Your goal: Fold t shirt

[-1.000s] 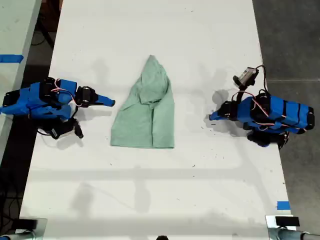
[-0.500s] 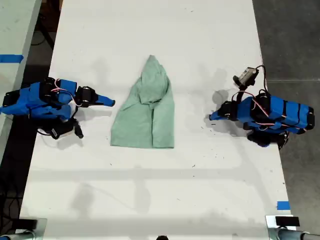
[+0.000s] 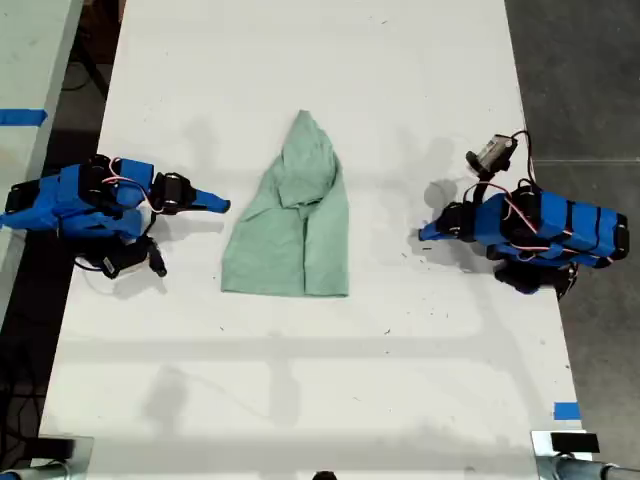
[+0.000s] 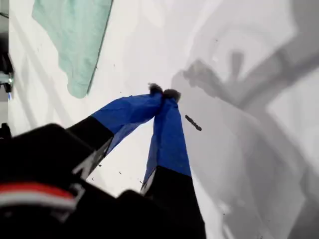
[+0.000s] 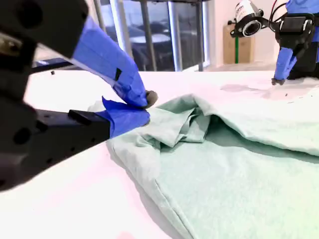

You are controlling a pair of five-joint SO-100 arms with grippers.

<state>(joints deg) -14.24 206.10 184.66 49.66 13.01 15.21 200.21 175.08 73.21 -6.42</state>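
The t shirt (image 3: 291, 228) looks light and floppy; pinch a hem corner. My first claw (image 4: 164, 92) and second claw (image 5: 144, 104) beside it: closed, empty.

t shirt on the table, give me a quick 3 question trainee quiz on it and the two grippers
1. True or false: my first gripper is clamped on the t shirt.
2. Which gripper does the second wrist view show with its tips close beside the t shirt's edge? A) my first gripper B) my second gripper
3. Fill in: in the exterior view the t shirt's narrow end points toward the ____ of the picture.

Key: 1 false, it is shut on nothing, over bare table; 2 B; 3 top.
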